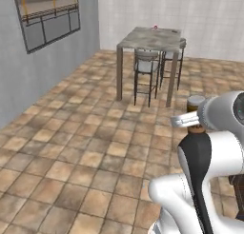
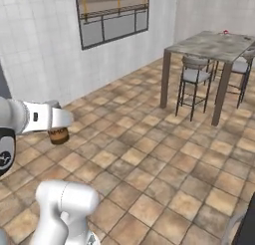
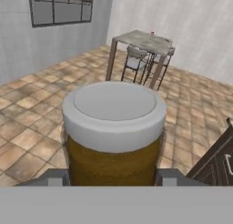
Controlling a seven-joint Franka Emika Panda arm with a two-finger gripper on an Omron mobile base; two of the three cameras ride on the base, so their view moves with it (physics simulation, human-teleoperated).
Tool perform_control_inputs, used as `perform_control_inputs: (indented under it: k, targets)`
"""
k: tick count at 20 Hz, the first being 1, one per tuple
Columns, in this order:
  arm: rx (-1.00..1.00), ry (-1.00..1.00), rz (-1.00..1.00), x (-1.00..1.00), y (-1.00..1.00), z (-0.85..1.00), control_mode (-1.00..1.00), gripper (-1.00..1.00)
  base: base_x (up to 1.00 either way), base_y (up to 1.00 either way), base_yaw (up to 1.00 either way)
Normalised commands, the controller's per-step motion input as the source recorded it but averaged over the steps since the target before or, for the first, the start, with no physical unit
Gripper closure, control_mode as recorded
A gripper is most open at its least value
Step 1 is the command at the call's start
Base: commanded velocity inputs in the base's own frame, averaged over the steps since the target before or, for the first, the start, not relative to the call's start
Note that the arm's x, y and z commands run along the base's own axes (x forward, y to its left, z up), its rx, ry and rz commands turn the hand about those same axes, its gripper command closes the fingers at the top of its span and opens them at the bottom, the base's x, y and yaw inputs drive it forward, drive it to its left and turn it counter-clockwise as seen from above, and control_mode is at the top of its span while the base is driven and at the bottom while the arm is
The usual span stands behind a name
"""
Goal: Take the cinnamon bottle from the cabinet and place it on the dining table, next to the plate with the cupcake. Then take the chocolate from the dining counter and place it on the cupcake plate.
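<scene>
Both fingers of the gripper (image 3: 113, 177) clamp the upright cinnamon bottle (image 3: 113, 127) between them.

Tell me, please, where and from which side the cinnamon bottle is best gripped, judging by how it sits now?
Grip the cinnamon bottle on its brown round body just under the lid, fingers on opposite sides. The gripper already does so: the upright cylinder's straight walls suit a side pinch, and the wider lid stops slipping.

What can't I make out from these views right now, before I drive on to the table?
- Plate and cupcake: just a red speck on the far dining table, too small in every view.
- Chocolate: not discernible at this range.
- Gripper: fingertips cut off by the hand view's bottom edge, behind the cinnamon bottle.
</scene>
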Motion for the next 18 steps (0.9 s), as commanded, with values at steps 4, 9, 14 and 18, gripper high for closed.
perform_control_inputs:
  k: [4,9,14,18]
  targets:
    - [0.00,0.00,0.00,0.00,0.00,0.00,1.00,1.00,1.00,-0.08,-0.40]
    - [0.00,0.00,0.00,0.00,0.00,0.00,1.00,1.00,1.00,-0.41,-0.29]
    - [0.00,0.00,0.00,0.00,0.00,0.00,1.00,1.00,1.00,-0.32,-0.26]
    - [0.00,0.00,0.00,0.00,0.00,0.00,1.00,1.00,1.00,-0.10,-0.24]
